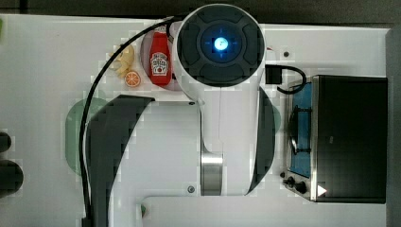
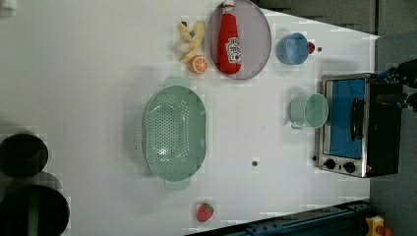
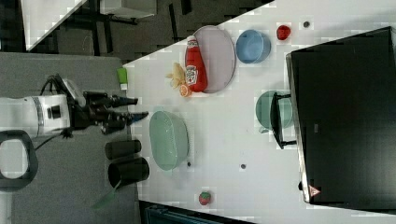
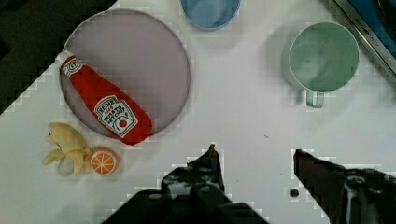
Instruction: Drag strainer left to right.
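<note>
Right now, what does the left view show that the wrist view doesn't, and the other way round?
The left view alone shows the strainer, a toy strawberry and the toaster oven's knobs. The wrist view alone shows the open gripper up close, nothing between its fingers. Both share the ketchup bottle on the grey plate, the orange slice, the blue bowl and the green mug.

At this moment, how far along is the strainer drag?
Nothing looks done: the strainer sits untouched on the table, left of the mug in the left view. In hand: the tool hangs open, holding nothing, apart from the strainer. Left: reaching it, making contact, the whole drag.
</note>
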You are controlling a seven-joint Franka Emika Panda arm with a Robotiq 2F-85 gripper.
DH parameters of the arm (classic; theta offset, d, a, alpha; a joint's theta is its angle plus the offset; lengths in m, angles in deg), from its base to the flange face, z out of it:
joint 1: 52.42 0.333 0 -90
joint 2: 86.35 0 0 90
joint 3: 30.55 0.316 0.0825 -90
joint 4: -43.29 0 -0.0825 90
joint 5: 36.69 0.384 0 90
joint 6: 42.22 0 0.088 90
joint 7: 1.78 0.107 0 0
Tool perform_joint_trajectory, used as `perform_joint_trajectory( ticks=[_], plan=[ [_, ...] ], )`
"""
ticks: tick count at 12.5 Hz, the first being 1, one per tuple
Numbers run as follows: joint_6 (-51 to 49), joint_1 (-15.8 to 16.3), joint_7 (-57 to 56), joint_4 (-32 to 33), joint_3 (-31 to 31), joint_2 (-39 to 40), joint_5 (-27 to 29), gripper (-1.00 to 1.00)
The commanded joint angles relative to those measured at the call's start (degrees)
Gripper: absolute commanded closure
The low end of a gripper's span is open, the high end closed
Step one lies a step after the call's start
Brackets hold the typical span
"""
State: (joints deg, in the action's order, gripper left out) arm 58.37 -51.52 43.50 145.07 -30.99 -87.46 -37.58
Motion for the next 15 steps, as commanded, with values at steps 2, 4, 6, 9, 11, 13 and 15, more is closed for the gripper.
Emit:
perform_joint_trajectory(
  ticks=[2,4,6,9,11,13,15],
  plan=[
    [-10.5,-2.27,6.74,0.98,-1.38,-12.54,-0.41,-0.82],
    [-10.2,-1.26,6.74,0.99,0.65,-12.41,1.04,-1.0],
    [-10.21,0.33,7.15,1.01,4.82,-11.88,2.79,-1.0],
    [-10.01,1.61,15.03,1.08,12.99,-9.99,2.79,-1.0],
    [-8.36,1.75,26.12,1.53,18.63,-8.28,2.78,-1.0],
    [-5.06,1.79,39.5,2.48,23.71,-5.8,2.72,-1.0],
    [0.21,1.84,52.66,4.6,28.19,-2.64,2.69,-1.0]
  ],
)
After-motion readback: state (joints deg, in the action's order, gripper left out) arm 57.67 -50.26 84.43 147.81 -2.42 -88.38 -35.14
